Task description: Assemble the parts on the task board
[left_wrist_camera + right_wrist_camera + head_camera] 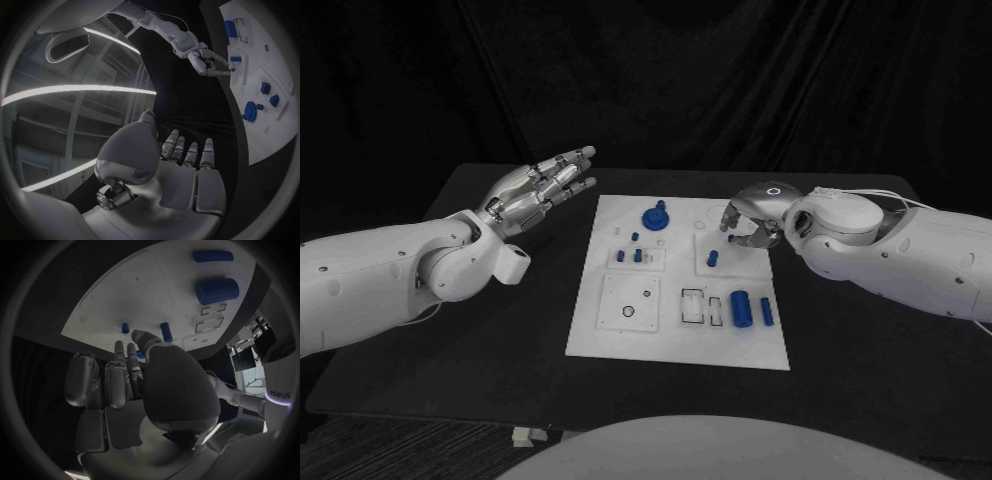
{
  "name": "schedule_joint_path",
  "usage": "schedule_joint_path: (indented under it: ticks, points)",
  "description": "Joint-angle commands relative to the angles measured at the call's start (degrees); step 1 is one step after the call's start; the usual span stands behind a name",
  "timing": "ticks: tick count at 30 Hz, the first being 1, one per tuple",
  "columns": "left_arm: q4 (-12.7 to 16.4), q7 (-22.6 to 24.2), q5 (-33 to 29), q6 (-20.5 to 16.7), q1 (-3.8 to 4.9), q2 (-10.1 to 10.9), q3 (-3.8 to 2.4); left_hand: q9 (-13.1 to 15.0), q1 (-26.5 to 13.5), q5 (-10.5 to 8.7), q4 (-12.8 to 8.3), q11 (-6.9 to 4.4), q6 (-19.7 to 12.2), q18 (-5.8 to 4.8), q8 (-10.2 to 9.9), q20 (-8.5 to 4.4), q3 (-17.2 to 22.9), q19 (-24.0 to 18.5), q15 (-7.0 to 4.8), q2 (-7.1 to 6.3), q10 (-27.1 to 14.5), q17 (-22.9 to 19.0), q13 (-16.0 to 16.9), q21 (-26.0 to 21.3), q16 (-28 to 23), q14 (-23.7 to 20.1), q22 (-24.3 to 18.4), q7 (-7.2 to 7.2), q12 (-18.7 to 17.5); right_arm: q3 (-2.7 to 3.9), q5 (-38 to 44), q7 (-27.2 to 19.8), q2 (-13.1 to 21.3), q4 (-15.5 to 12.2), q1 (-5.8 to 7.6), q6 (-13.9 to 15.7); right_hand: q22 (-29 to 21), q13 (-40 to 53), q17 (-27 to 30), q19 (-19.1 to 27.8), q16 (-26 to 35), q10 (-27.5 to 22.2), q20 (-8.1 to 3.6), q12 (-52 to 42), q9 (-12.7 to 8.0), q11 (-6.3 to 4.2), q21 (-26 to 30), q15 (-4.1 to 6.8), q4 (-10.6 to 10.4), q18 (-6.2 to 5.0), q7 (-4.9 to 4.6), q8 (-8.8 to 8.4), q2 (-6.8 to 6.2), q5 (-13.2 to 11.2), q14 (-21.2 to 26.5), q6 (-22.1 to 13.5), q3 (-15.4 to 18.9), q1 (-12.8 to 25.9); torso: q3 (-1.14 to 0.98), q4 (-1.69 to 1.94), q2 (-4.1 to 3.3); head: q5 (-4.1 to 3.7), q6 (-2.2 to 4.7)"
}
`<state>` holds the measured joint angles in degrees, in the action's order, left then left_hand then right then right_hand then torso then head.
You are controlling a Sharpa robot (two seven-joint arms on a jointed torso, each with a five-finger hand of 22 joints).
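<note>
The task board (678,330) lies in the middle of the table (877,360). At its far edge stands a round knobbed part (656,215); nearer and left of centre sit two small pegs (629,256). A short peg (713,258) stands right of centre. Two cylinders (751,309) lie side by side near the front right. The left hand (545,185) hovers beyond the board's left edge; the right hand (750,222) hangs over its far right corner.

The right hand (750,222) hangs over the far right corner of the white board (678,345), and its fingertips are parted around a small blue peg, not pinching it. The small blue pieces (638,256) are too tiny to make out their shapes.
</note>
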<state>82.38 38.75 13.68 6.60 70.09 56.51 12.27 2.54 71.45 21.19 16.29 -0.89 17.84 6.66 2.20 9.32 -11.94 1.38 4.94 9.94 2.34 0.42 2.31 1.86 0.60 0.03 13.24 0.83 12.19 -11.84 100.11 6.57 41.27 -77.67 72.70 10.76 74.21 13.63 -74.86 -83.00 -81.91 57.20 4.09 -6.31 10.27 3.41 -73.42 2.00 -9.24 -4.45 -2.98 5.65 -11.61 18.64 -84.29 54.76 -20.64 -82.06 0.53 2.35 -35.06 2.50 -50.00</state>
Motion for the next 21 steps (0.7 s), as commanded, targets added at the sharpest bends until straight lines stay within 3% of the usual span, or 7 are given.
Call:
schedule_joint_path:
  ticks: [1,4,21]
  points:
    - [0.00,8.14,-0.37,1.21,-0.08,-0.12,-0.05,-0.51,0.88,0.83,0.34,0.57,0.22,1.31,-0.20,0.31,-2.22,0.25,0.66,-0.20,-0.26,-0.25,-0.52,-0.50,-0.43,0.34,-0.67,-0.11,1.00,0.04,0.11,0.01,-0.18,0.58,-0.24,0.73,10.73,-0.69,-3.60,0.35,-0.50,-0.74,0.09,-1.19,-0.41,0.48,0.68,0.00,0.15,0.66,-0.07,-0.75,-0.31,1.13,-2.45,0.06,-2.28,-1.79,0.02,-0.03,0.01,0.09,0.00]
    - [-0.06,8.00,-0.37,1.28,-0.09,-0.15,-0.05,-0.52,1.07,0.92,0.34,0.67,0.16,1.39,-0.22,0.51,-2.21,0.27,0.79,-0.17,-0.24,-0.22,-0.50,-0.49,-0.40,0.42,-0.65,-0.14,1.12,0.04,0.11,-0.08,-0.44,1.17,-0.42,0.78,10.75,-0.95,-3.59,0.37,-0.50,-0.22,0.09,-1.61,-0.05,0.41,0.72,0.03,0.49,0.65,-0.58,-0.27,-0.25,0.82,-2.42,1.24,-2.93,-1.42,0.00,-0.02,0.03,0.21,0.00]
    - [-0.35,7.59,-0.37,1.62,-0.20,-0.39,-0.05,-0.52,2.07,1.29,0.27,1.31,0.17,1.88,-0.23,1.79,-2.09,0.53,1.53,0.06,-0.13,-0.05,-0.47,-0.36,-0.21,0.88,-0.18,-0.17,1.63,0.05,0.11,-1.33,-1.89,4.07,-1.26,2.02,10.83,-1.39,-3.78,0.28,-0.67,1.40,-0.12,-2.89,1.05,0.06,0.57,0.29,1.72,0.68,-1.38,0.58,0.08,1.92,-2.48,3.13,-4.45,-0.84,0.06,0.08,0.05,0.24,0.00]
